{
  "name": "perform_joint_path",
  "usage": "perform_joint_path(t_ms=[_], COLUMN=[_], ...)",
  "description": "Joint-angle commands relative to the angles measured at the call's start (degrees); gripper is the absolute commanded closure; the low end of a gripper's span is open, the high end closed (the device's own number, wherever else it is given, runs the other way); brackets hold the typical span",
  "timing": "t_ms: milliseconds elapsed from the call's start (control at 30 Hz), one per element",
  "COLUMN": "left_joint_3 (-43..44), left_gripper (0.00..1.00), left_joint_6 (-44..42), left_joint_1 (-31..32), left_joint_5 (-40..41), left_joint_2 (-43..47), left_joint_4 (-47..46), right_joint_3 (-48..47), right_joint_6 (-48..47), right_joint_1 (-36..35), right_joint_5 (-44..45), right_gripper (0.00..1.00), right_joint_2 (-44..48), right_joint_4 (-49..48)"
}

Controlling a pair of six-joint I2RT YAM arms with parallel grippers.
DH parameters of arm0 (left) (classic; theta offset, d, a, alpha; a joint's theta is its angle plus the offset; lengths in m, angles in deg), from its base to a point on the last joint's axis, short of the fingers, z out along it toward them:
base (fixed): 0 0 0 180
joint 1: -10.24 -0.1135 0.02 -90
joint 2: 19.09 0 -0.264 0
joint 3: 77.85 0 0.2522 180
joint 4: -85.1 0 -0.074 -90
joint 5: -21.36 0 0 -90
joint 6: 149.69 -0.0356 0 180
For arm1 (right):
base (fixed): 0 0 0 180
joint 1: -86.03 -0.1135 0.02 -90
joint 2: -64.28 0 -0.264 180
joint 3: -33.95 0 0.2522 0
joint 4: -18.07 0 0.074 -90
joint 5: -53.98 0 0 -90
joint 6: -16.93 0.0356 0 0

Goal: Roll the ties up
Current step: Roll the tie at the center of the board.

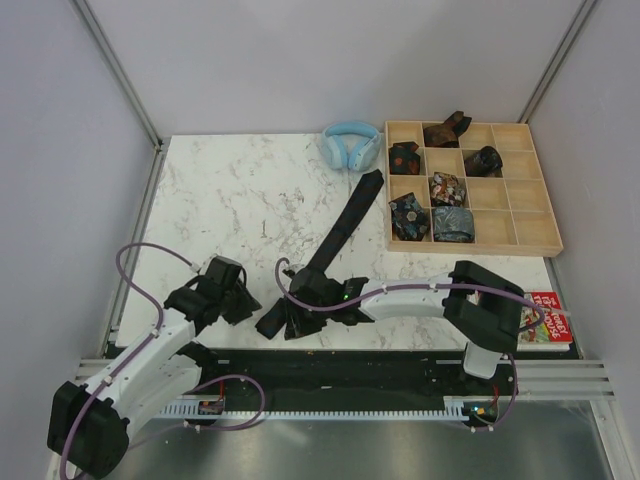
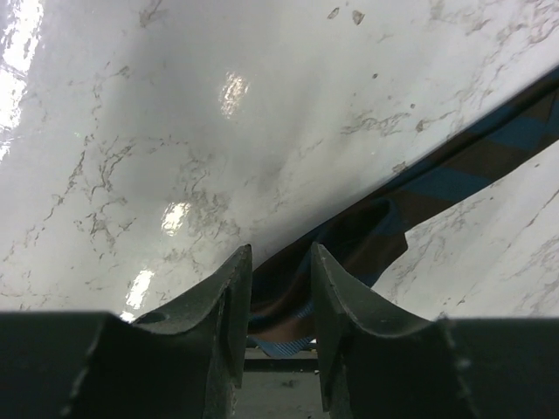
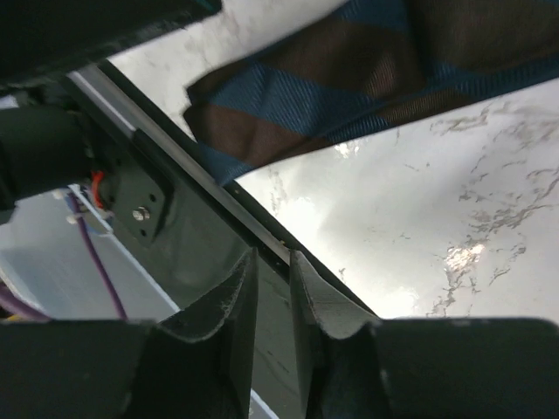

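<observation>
Table [image 1: 220,200]: white marble, with grey walls around it.
Tie [image 1: 345,225]: one long dark tie lies flat on the table in a slanted line. Its far end is near the headphones [image 1: 351,145]. Its near end is by the table's front edge. Up close it has brown and blue stripes.
Near end: it lies by both grippers, a bit bunched up. It is not rolled.
Left gripper [image 2: 280,253]: its fingers [image 2: 223,305] stand on both sides of the tie's near end, and cloth fills the gap. I cannot tell if they pinch it yet.
Right gripper [image 3: 272,257]: it is low over the table's front edge, just beside the same end. Its fingers [image 3: 231,305] are open only a little, with nothing between them. The tie lies just past the tips.
Tray [image 1: 527,228]: a wooden tray with small boxes at the far right, well apart from the grippers.
Rolled ties [image 1: 452,223]: six small bundles sit in the tray, one to a box. The other boxes are bare.
Book [image 1: 550,322]: red and white, at the right front edge.
Done: six ties look rolled and put away.
Left to do: this tie is flat along almost all of its length, so I think its roll is only about to start. It needs rolling up from the near end. Then, I guess, it goes in a bare box.
</observation>
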Motion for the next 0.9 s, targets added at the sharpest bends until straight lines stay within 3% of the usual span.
perform_joint_path(t_ms=[0,500,867], left_joint_3=[-1.0,-4.9,-6.8], left_gripper=[0.61,0.65,0.63], left_joint_6=[-2.5,-0.3,2.5], left_joint_1=[0.1,0.1,0.1], left_joint_5=[-1.7,-10.9,-13.2], left_joint_2=[-0.5,1.9,4.0], left_joint_4=[-3.0,-4.6,-3.1], right_joint_3=[0.2,-4.7,-5.3], right_joint_6=[0.6,-1.2,-1.4], right_joint_1=[-0.6,-0.7,-0.7], right_joint_5=[0.5,-0.4,-0.2], right_gripper=[0.69,0.69,0.69], right_joint_2=[-3.4,-12.2,-12.7], right_joint_4=[-2.6,-4.7,-5.0])
